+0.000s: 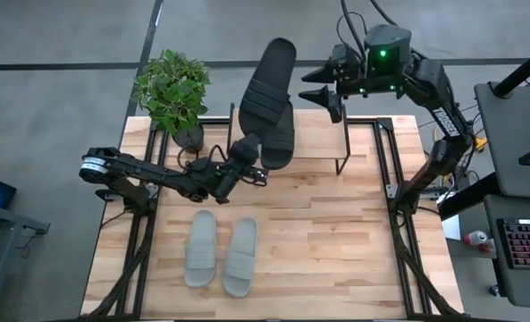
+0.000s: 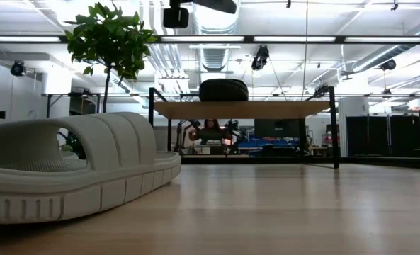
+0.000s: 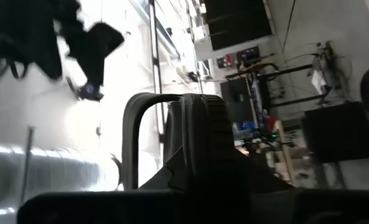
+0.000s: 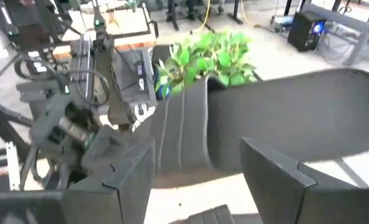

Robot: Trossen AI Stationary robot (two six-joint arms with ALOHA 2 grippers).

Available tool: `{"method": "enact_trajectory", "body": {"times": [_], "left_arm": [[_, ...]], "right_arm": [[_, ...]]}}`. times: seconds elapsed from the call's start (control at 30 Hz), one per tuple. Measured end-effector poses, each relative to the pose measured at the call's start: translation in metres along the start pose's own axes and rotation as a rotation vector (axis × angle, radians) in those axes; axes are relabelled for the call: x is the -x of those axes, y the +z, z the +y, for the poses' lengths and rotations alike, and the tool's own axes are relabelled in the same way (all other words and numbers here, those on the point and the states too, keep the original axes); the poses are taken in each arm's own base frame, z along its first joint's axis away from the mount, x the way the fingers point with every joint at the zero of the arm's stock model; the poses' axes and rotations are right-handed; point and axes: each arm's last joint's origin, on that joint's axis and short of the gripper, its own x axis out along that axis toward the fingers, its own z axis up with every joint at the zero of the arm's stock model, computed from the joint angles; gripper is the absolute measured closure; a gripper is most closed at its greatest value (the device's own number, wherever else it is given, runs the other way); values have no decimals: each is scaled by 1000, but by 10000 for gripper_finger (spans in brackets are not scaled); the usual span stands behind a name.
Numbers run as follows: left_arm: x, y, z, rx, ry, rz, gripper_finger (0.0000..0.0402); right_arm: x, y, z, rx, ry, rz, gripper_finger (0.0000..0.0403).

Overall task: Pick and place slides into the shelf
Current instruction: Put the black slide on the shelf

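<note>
High view: left claw [image 1: 247,154] is clamping the toe of a black ribbed rubber slide [image 1: 266,94], tilting it toward the wooden-topped black-framed shelf [image 1: 323,134] | right claw [image 1: 323,88] is hanging spread, empty, beside it | grey pair [image 1: 220,253] is waiting on the surface [image 1: 336,241].

Pale slide [image 2: 75,166] close up on table [image 2: 302,212], black slide [image 2: 224,90] atop shelf [image 2: 241,110], plant [image 2: 110,35] behind.

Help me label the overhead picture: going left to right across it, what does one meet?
Potted plant → left claw, gripping a black slide → right claw, open → keyboard.
</note>
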Motion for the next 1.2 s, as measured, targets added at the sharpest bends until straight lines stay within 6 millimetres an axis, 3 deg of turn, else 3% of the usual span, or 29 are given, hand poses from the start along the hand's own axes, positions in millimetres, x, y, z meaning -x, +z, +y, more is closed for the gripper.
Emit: {"method": "enact_trajectory", "body": {"times": [0.43,0.73,1.2], "left_arm": [[7,-7,-27,137,-22,71,376],[14,-11,-58,195,-55,85,376],[7,-25,-82,354,-67,162,372]], "right_arm": [[0,-8,1,2,5,79,181],[0,-7,1,4,5,73,181],[-1,-6,0,5,6,65,181]]}}
